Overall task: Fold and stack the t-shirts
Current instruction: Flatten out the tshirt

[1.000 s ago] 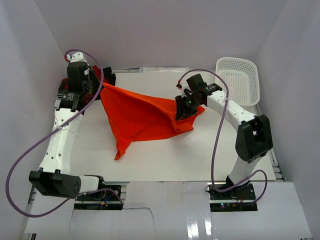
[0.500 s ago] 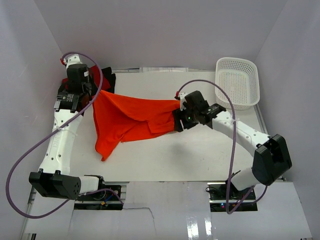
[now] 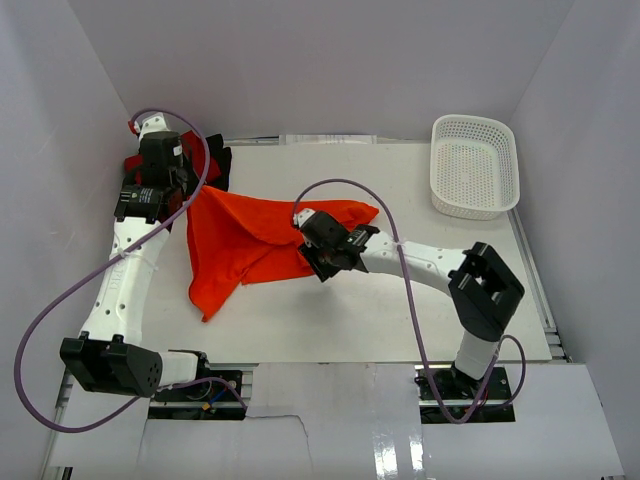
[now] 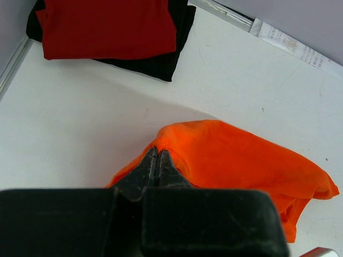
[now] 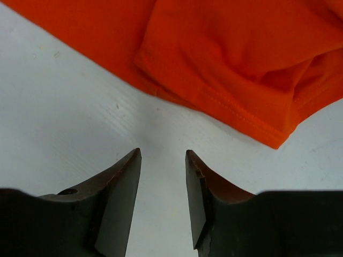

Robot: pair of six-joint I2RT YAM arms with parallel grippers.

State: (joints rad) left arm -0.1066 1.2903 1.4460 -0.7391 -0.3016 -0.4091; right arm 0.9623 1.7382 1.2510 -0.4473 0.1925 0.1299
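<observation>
Left hand pinches orange t-shirt, lying lengthwise left-right; right hand parted, empty.

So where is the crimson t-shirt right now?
The crimson t-shirt lies folded on the black t-shirt at the top view's far-left corner, beyond the left pincer pinching the orange t-shirt.

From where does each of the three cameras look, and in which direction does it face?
Top external: above and behind the bases, facing down on the table; the left arm and right arm show.
Left wrist: faces past its left hand, shut on the orange t-shirt, toward the red t-shirt on the black t-shirt.
Right wrist: looks down past its open right hand at table and shirt hem.
Shared: all show the orange t-shirt.
</observation>
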